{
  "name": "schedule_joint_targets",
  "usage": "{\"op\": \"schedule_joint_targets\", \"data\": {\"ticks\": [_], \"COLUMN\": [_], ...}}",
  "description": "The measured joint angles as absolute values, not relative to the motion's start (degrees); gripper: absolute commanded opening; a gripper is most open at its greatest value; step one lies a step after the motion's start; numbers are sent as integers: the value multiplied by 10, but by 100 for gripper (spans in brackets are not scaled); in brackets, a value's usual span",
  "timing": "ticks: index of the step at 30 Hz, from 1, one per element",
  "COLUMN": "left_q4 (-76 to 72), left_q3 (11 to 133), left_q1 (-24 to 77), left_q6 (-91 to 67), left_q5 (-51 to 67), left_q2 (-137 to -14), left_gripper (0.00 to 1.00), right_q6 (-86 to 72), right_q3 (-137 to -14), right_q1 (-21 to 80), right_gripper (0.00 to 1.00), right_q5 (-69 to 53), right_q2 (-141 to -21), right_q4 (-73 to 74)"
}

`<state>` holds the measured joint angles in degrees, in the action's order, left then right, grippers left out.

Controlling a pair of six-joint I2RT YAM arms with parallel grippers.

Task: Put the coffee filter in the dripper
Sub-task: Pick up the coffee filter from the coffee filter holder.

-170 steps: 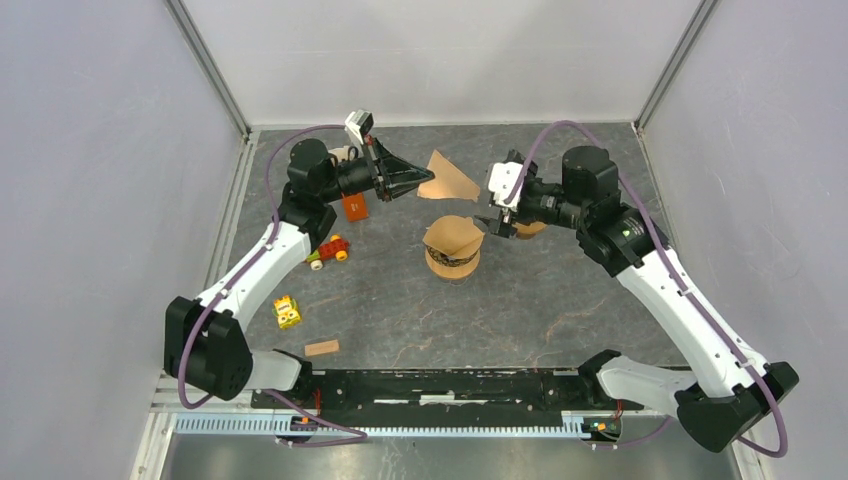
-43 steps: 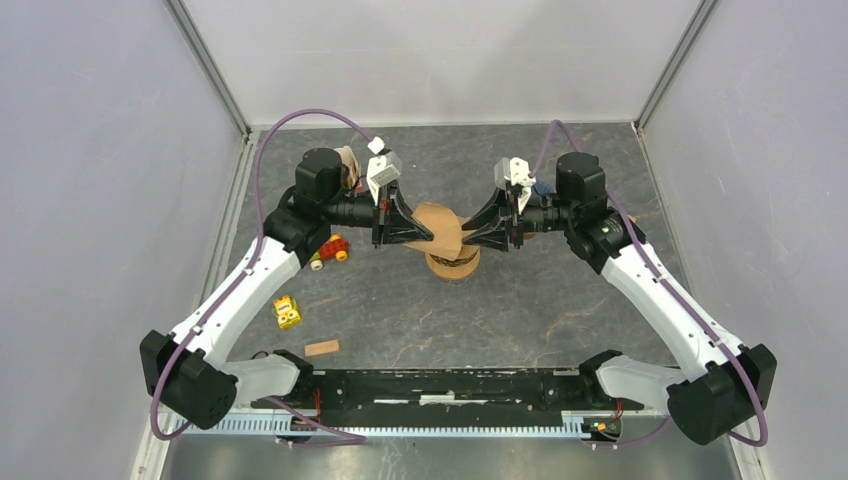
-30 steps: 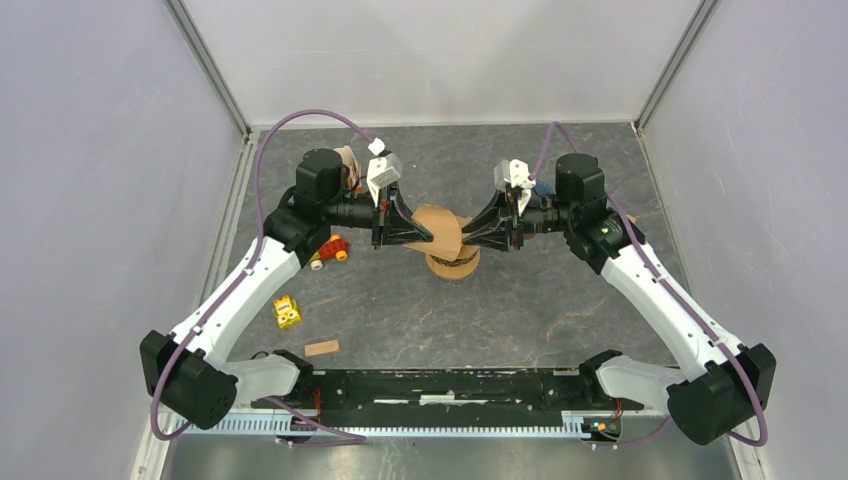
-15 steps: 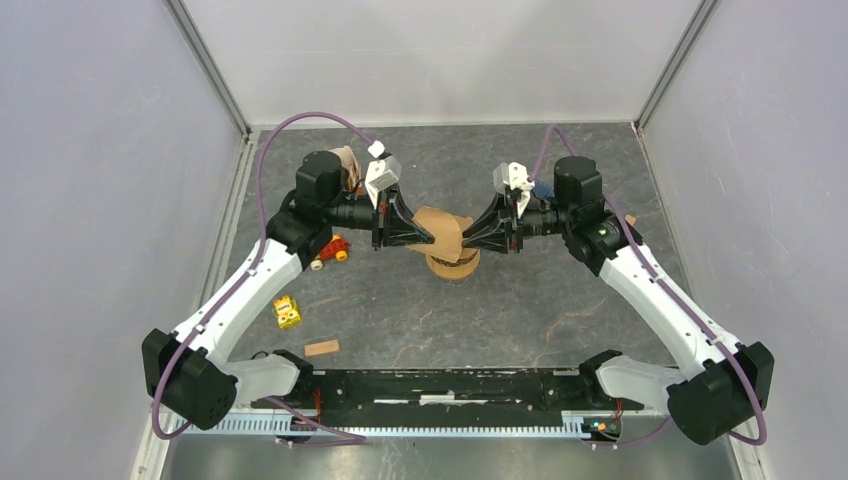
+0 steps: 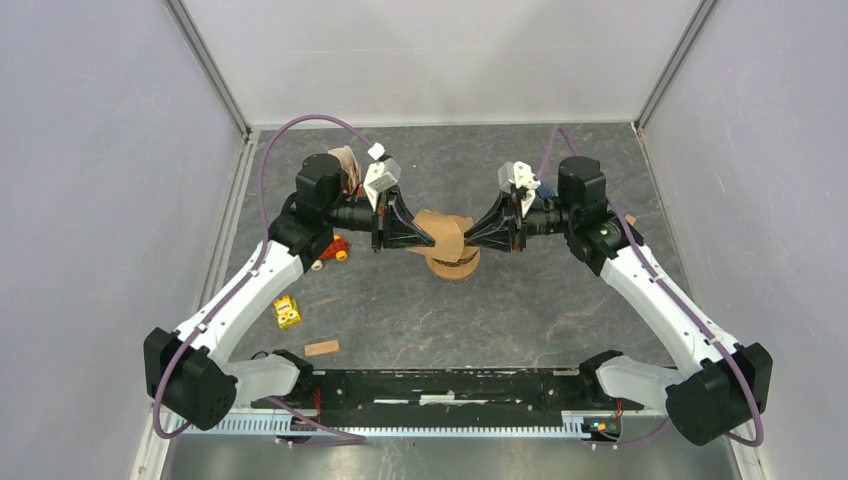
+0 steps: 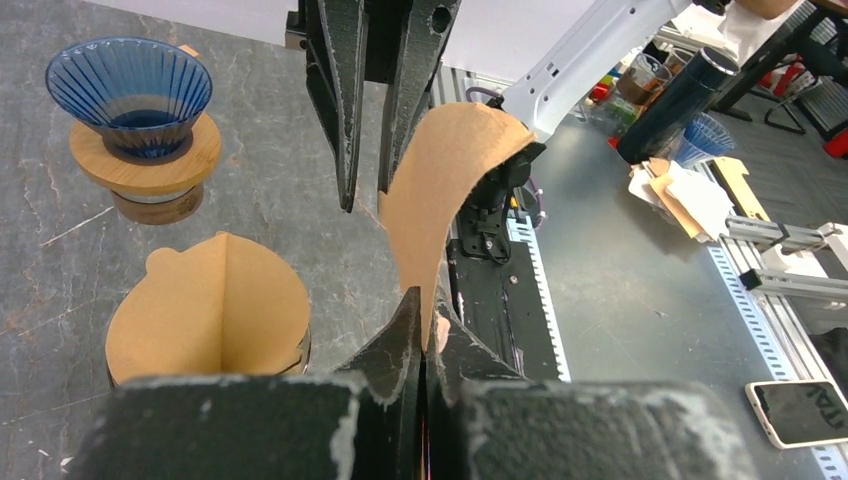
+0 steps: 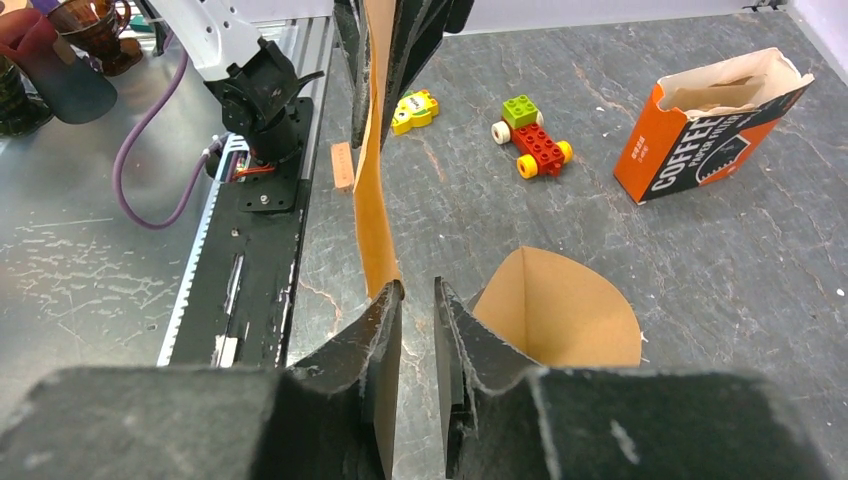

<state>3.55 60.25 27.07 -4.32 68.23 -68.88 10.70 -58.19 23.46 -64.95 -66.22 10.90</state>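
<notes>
Currently the coffee filter (image 5: 443, 232) hangs in the air between my two grippers, above the dripper (image 5: 452, 266) at mid-table and not in it. My left gripper (image 6: 422, 310) is clamped on one edge of the paper. The left wrist view shows the sheet rising from the pinched fingertips and curling toward the opposite jaws. My right gripper (image 7: 418, 290) has its jaws narrowly apart, with bare table (image 5: 520, 310) visible through the gap. The paper's edge lies against the tip of one finger, and I cannot tell whether any of it sits between the two.

The top view hides what lies under the held sheet. Both wrist views show a second filter (image 6: 205, 320) seated open in that dripper. The left wrist view shows a blue glass dripper (image 6: 130, 95) on a wooden collar, standing apart.

The right wrist view shows the orange coffee box (image 7: 710, 125) open-topped, with a toy car (image 7: 530, 140), a yellow block (image 7: 415, 110) and a wooden block (image 7: 342, 165) near it.
</notes>
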Motion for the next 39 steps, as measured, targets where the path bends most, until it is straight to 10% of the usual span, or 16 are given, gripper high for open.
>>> {"op": "schedule_joint_targets", "data": {"ticks": [39], "left_q4": [-3], "left_q3": [586], "left_q1": [271], "left_q6": [-55], "left_q5": [691], "left_q2": [-688], "left_gripper": [2], "right_q6": [-12], "right_q3": [-529], "right_q1": [227], "right_gripper": [20], "right_q5": [-722], "right_q2": [-652], "right_q4": [-25]}}
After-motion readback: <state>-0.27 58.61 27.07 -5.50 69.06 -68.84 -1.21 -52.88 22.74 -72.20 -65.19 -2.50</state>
